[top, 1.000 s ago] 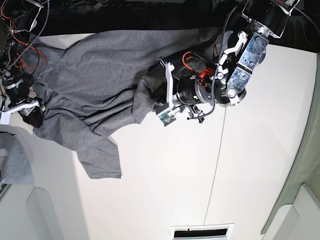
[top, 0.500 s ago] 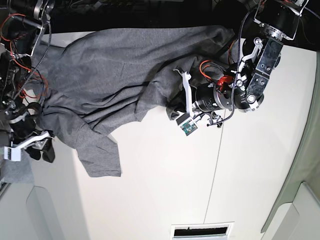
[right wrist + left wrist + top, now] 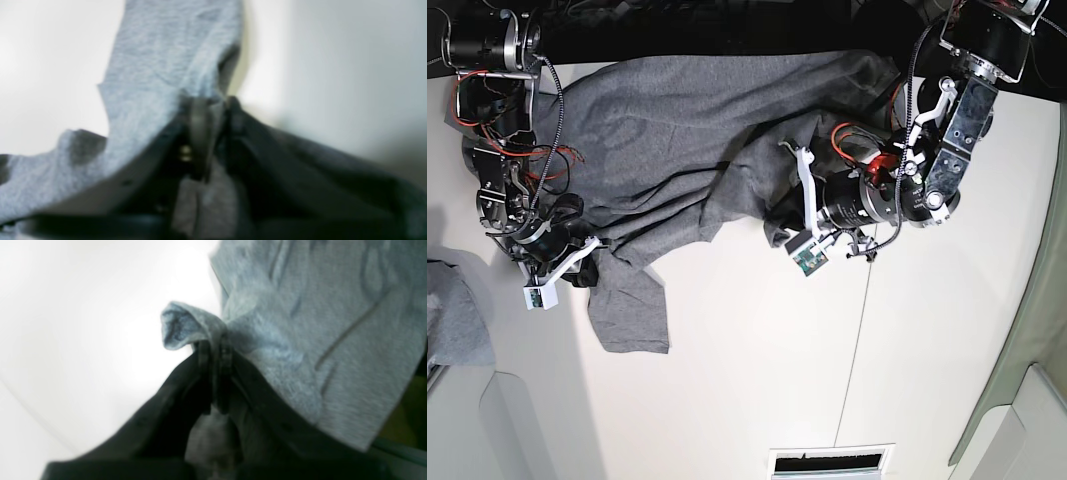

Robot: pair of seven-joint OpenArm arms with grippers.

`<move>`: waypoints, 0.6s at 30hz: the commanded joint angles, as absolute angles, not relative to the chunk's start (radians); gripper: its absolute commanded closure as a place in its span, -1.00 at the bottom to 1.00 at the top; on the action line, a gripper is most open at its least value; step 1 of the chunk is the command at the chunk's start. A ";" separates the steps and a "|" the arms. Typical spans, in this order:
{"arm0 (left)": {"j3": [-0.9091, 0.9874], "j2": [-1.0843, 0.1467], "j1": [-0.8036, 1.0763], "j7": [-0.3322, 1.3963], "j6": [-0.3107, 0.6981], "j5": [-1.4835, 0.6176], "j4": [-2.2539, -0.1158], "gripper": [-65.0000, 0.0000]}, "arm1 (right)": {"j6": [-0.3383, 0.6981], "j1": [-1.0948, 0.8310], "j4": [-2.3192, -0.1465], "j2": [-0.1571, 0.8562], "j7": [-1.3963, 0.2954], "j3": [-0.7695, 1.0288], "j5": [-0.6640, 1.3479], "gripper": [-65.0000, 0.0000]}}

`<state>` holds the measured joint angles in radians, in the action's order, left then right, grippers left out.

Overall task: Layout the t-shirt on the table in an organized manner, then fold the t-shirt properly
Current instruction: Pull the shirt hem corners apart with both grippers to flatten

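Note:
The heather-grey t-shirt [image 3: 657, 130] lies crumpled across the far part of the white table [image 3: 757, 380], one sleeve hanging toward the front left. My left gripper [image 3: 775, 222] is at the shirt's right-hand edge, shut on a bunched fold of fabric. In the left wrist view the t-shirt [image 3: 300, 323] curls over the closed gripper [image 3: 213, 345]. My right gripper [image 3: 590, 263] is at the shirt's left side, just above the sleeve. The blurred right wrist view shows that gripper [image 3: 208, 101] closing on the t-shirt [image 3: 166, 50].
A second grey cloth [image 3: 452, 320] lies at the left edge. A thin dark seam [image 3: 855, 350] runs down the table, ending near a slotted vent [image 3: 832, 462] at the front. Loose cables [image 3: 487, 90] hang at the far left corner. A pale curtain [image 3: 1037, 300] borders the right.
My right arm has swung in from the table's left edge to the shirt by the sleeve and is closing on fabric. My left arm has drawn its fold a little rightward.

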<state>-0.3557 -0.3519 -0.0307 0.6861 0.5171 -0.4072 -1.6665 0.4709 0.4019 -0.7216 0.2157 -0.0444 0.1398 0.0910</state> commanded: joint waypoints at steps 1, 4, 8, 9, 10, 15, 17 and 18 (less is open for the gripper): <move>-0.331 -0.368 -0.059 0.651 0.520 -0.415 -1.686 1.00 | 0.474 0.424 -0.738 0.228 -0.022 0.142 0.093 1.00; -0.270 -0.395 -0.087 0.647 0.520 -0.414 -1.686 1.00 | 0.474 0.423 -0.758 0.235 -0.022 0.147 0.089 1.00; -0.182 -0.447 -0.127 0.646 0.520 -0.410 -1.685 1.00 | 0.474 0.424 -0.792 0.236 -0.022 0.215 0.085 1.00; -0.166 -0.461 -0.135 0.642 0.520 -0.398 -1.683 1.00 | 0.474 0.424 -0.798 0.236 -0.022 0.241 0.084 1.00; -0.155 -0.477 -0.142 0.630 0.520 -0.381 -1.676 1.00 | 0.475 0.426 -0.803 0.236 -0.022 0.268 0.084 1.00; -0.152 -0.533 -0.186 0.559 0.521 -0.354 -1.554 1.00 | 0.475 0.429 -0.804 0.238 -0.018 0.399 0.079 1.00; -0.152 -0.532 -0.197 0.511 0.533 -0.355 -1.499 0.98 | 0.479 0.428 -0.804 0.243 -0.019 0.416 0.097 0.69; -0.152 -0.532 -0.200 0.477 0.537 -0.355 -1.476 0.81 | 0.482 0.425 -0.804 0.247 -0.019 0.416 0.121 0.36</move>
